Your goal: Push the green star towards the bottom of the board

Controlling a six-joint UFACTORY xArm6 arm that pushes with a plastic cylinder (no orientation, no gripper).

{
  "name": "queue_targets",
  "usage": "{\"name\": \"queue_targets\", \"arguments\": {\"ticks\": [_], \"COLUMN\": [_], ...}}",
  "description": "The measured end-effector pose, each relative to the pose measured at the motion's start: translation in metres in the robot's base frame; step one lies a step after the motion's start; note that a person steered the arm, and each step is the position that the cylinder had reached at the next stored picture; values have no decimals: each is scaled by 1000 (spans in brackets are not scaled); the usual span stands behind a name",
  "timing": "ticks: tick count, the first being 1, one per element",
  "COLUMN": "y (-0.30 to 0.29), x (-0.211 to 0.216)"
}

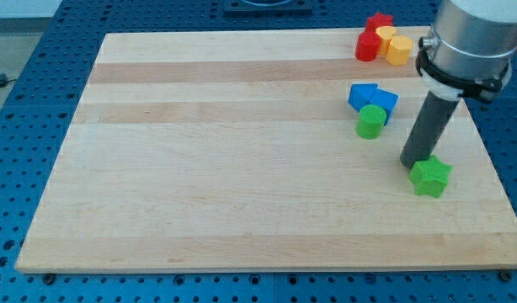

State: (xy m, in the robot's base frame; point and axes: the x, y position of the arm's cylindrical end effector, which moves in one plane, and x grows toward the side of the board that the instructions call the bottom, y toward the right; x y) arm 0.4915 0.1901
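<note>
The green star (pixel 431 177) lies on the wooden board (pixel 242 168) near its right edge, below the middle. My tip (pixel 413 162) rests on the board touching the star's upper left side. The dark rod rises from there to the arm's grey housing at the view's top right.
A green cylinder (pixel 370 122) sits left of the rod, touching two blue blocks (pixel 372 98) above it. At the board's top right edge are a red block (pixel 367 45), a red star (pixel 379 23), a yellow block (pixel 386 35) and an orange-yellow cylinder (pixel 399 50).
</note>
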Motion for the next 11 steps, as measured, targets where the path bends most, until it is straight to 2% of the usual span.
{"name": "queue_targets", "arguments": {"ticks": [2, 4, 5, 10, 11], "y": [0, 12, 30, 31, 31], "x": [29, 5, 15, 59, 49]}}
